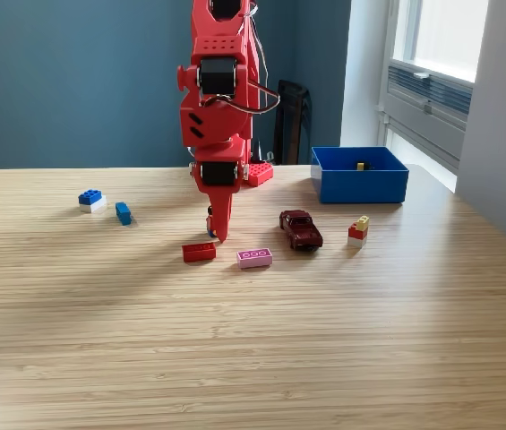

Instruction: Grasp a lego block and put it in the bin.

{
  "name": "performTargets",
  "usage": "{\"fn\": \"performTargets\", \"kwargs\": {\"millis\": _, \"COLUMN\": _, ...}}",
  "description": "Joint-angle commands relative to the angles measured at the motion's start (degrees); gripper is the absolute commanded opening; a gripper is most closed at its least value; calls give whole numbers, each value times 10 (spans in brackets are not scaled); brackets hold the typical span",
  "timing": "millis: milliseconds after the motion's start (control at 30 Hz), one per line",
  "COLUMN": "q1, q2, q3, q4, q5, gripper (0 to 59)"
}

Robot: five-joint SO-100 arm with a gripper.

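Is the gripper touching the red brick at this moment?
Cannot tell. In the exterior view the gripper tip ends just behind the red brick's right end; no gap or contact shows plainly from this single angle.

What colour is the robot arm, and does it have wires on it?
The arm is bright red plastic with black motor blocks set into its joints. Thin wires loop out along its right side in the exterior view. Its gripper is red too, narrowing to a point.
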State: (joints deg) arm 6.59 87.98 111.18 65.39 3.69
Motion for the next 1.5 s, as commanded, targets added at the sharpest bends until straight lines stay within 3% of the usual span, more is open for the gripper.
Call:
{"fn": "performTargets", "kwargs": {"millis": 33, "q1": 27, "q2": 4, "q3": -1, "q4": -4, "q5": -15, "gripper": 182}}
{"fn": "performTargets", "kwargs": {"millis": 1000, "q1": 10, "q2": 4, "q3": -2, "q4": -4, "q5": -18, "gripper": 185}}
{"fn": "performTargets", "kwargs": {"millis": 1500, "q1": 14, "q2": 4, "q3": 3, "q4": -4, "q5": -16, "gripper": 155}}
